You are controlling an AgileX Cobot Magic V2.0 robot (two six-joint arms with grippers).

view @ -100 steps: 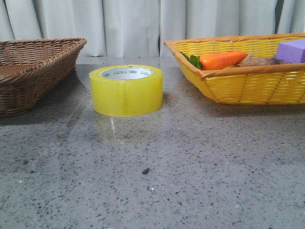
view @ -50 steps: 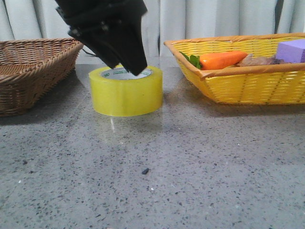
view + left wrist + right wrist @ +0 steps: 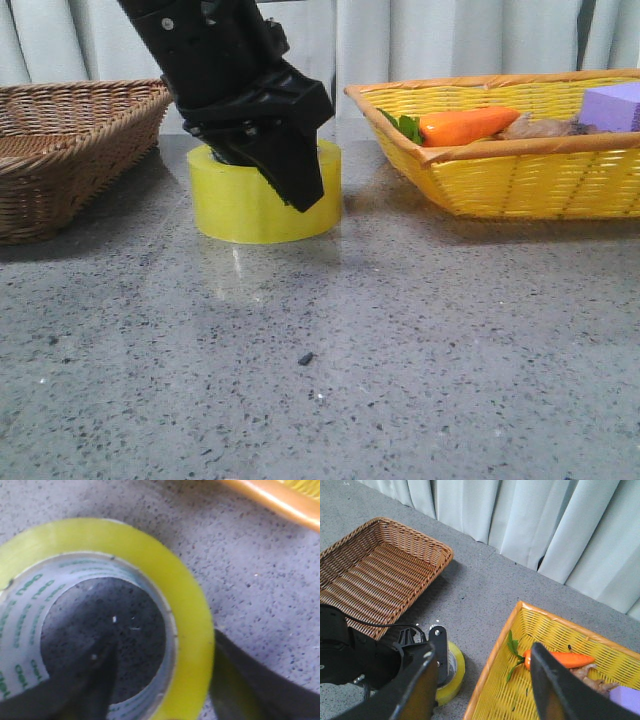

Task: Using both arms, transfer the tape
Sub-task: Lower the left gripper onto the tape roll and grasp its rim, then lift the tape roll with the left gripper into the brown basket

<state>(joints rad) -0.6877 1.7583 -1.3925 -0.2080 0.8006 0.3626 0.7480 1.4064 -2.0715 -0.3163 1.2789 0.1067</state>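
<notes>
The yellow tape (image 3: 240, 210) lies flat on the grey table between two baskets. My left gripper (image 3: 280, 170) has come down on it from above. In the left wrist view one finger (image 3: 95, 680) is inside the white core and the other finger (image 3: 240, 680) is outside the yellow wall (image 3: 150, 555), close beside it; the jaws straddle the wall with a gap still left on the core side. My right gripper (image 3: 482, 690) is open and empty, high above the table, and does not show in the front view. From there the tape (image 3: 454, 672) shows partly under the left arm.
A brown wicker basket (image 3: 60, 140) stands empty left of the tape. A yellow basket (image 3: 520, 180) on the right holds an orange carrot (image 3: 465, 125) and a purple block (image 3: 612, 105). A white curtain hangs behind.
The left gripper came into view from above and has lowered onto the tape, one finger now down its front wall. The tape has not moved.
</notes>
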